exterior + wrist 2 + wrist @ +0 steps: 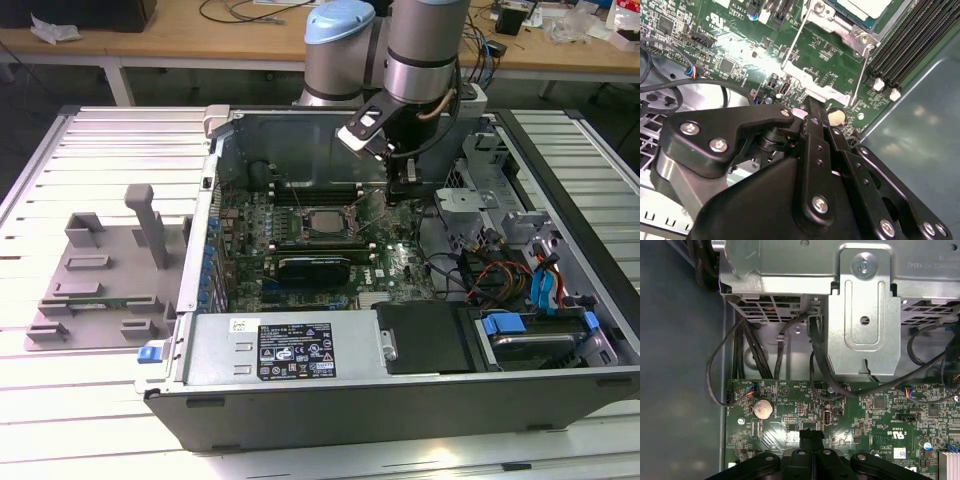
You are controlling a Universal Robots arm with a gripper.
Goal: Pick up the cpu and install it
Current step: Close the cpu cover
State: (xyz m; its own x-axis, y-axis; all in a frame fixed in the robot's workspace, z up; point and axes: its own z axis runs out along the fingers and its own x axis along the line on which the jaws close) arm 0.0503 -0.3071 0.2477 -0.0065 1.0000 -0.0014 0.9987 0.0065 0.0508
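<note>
Looking at both wrist views, you find the gripper (807, 433) with its jaws pressed together, tips low over the green motherboard (875, 412) inside the open computer case (300, 130). A coin cell battery (836, 116) sits just beside the tips. The cpu (862, 6) lies ahead of the jaws, apart from them, in its metal socket frame (847, 31).

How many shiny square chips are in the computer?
1. The cpu lies on the green motherboard, to the exterior view's left of the gripper. Another could be hidden under other parts.
</note>
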